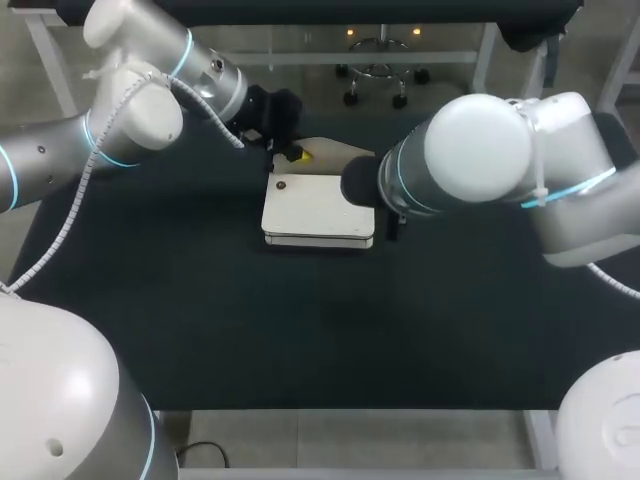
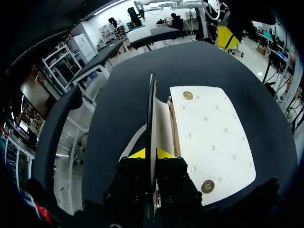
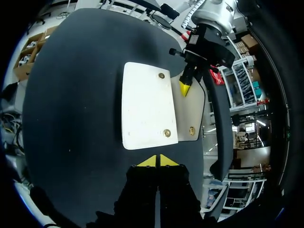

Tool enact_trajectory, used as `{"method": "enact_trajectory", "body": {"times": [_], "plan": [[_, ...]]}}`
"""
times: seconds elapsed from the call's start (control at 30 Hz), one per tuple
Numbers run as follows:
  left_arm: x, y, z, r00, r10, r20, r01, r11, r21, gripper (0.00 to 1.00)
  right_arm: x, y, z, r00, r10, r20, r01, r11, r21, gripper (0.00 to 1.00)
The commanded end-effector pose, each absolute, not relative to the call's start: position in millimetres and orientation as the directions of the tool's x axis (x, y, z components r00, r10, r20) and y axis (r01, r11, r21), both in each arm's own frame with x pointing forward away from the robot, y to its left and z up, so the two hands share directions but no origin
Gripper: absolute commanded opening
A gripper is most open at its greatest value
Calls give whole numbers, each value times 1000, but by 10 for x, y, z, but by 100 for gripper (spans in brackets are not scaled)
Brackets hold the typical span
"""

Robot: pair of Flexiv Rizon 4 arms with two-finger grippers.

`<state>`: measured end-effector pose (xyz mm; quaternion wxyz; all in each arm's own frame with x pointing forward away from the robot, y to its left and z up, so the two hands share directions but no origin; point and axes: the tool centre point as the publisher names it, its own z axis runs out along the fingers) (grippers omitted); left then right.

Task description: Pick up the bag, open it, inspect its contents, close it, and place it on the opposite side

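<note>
A white quilted bag point(image 1: 318, 208) lies flat in the middle of the black table, its flap point(image 1: 335, 155) folded open toward the far side. Two metal snap studs point(image 2: 188, 95) show on the bag's body point(image 2: 211, 137). My left gripper point(image 2: 151, 153) is shut on the flap point(image 2: 152, 114), which runs edge-on between its yellow tips. In the right wrist view the left gripper point(image 3: 185, 88) pinches the flap point(image 3: 194, 111) beyond the bag point(image 3: 147, 107). My right gripper point(image 3: 157, 161) hangs just off the bag's right edge, shut, with nothing between its tips. My right arm hides it in the head view.
The black table point(image 1: 200, 320) carries nothing but the bag. My right arm's big elbow point(image 1: 480, 150) hangs over the table just right of the bag, and my left arm point(image 1: 150, 100) comes in over the far left corner.
</note>
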<state>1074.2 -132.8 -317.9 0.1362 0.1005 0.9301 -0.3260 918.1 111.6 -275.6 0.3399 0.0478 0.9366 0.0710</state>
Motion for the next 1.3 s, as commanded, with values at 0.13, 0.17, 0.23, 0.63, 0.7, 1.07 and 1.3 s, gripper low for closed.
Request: {"method": "enact_trajectory", "body": {"times": [0.13,0.17,0.23,0.63,0.7,1.07,1.3], "plan": [[10719,-1320,-3017,-938,69,-339,265,774,-575,0,9225,1187,-2676,-759,123,-639,13,984,175,0],[10697,-1323,-2974,-935,70,-347,268,780,-566,0,9239,1203,-2634,-755,119,-644,-2,983,184,0],[10647,-1327,-2888,-934,66,-352,266,786,-558,0,9264,1228,-2579,-749,113,-653,-20,981,193,0],[10452,-1294,-2592,-929,51,-366,252,810,-529,0,9432,1369,-2431,-689,73,-721,-80,981,176,0],[10422,-1295,-2555,-929,52,-366,254,810,-529,0,9450,1386,-2414,-679,65,-731,-83,983,165,0],[10289,-1298,-2421,-935,58,-350,264,773,-576,0,9575,1468,-2392,-644,31,-764,-91,989,116,0],[10245,-1272,-2343,-942,43,-332,245,764,-597,0,9663,1559,-2437,-643,3,-765,-96,992,84,0]]}}
